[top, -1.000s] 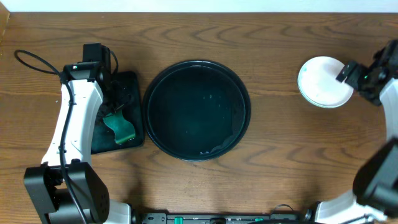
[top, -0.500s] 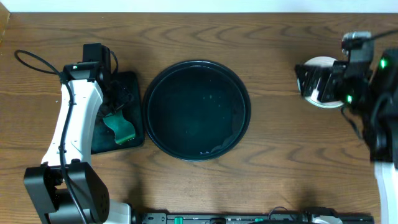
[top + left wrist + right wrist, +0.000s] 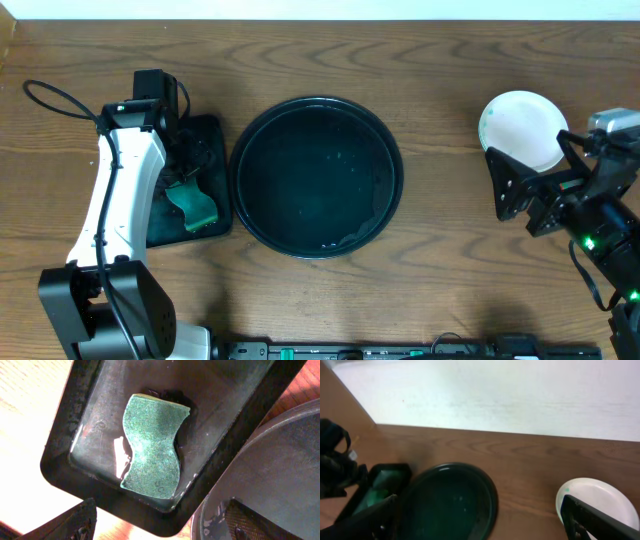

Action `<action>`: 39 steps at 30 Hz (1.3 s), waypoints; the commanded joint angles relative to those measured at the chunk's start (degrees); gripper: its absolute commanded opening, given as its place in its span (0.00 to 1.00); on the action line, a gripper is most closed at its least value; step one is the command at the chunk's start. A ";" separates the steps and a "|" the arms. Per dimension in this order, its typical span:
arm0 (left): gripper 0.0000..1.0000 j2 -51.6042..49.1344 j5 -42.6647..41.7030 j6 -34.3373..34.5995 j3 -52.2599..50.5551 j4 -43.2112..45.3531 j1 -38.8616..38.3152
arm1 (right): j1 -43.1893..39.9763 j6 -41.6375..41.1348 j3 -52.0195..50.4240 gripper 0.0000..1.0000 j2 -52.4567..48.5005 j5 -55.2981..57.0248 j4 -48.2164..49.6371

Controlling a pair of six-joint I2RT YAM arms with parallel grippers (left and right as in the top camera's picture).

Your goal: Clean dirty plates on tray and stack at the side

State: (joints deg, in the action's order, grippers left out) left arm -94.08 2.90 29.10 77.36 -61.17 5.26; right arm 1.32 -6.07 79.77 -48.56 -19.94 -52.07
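The big round black tray point(image 3: 315, 178) lies mid-table with no plates on it; a little water glints on its floor. The plates point(image 3: 520, 130) sit as a white pile on the wood at the far right, and a small teal speck marks the top rim point(image 3: 566, 491). I cannot tell how many are in the pile. My right gripper point(image 3: 515, 195) hangs open just in front of the pile, holding nothing. My left gripper point(image 3: 188, 165) stands open above a green sponge point(image 3: 152, 445), and nothing sits between its fingers point(image 3: 75, 522).
The sponge lies in a small rectangular black tray point(image 3: 205, 135) that touches the round tray's left rim. A black cable point(image 3: 50, 100) loops at the far left. A pale wall point(image 3: 495, 395) borders the table's far edge.
My right arm has drawn back from over the plates toward the table's front, which uncovers the pile. The left arm and the sponge have not moved.
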 commanded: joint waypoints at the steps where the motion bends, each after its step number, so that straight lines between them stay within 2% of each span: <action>1: 0.82 -0.28 0.09 -0.13 -0.44 -0.26 0.20 | 0.50 6.91 0.50 0.99 -0.04 -0.04 -2.86; 9: 0.83 -0.28 0.09 -0.13 -0.44 -0.26 0.20 | 0.55 11.32 0.17 0.99 1.27 -2.86 -5.22; 13: 0.82 -0.28 0.09 -0.13 -0.44 -0.26 0.20 | 0.48 13.64 -2.84 0.99 7.45 -3.26 -1.70; 17: 0.82 -0.28 0.09 -0.13 -0.44 -0.26 0.20 | -0.26 14.08 -10.56 0.99 17.62 -2.99 3.32; 26: 0.82 -0.28 0.09 -0.13 -0.44 -0.26 0.20 | -3.56 14.03 -39.15 0.99 43.08 -6.56 23.43; 29: 0.82 -0.28 0.09 -0.13 -0.44 -0.26 0.20 | -4.44 13.97 -47.04 0.99 47.47 -8.11 31.12; 39: 0.83 -0.28 0.09 -0.13 -0.44 -0.26 0.20 | -5.40 13.81 -66.88 0.99 48.24 -10.36 57.57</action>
State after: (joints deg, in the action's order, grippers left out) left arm -94.08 2.92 29.12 77.28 -61.19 5.26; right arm -3.64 7.86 17.06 -0.84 -29.41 0.95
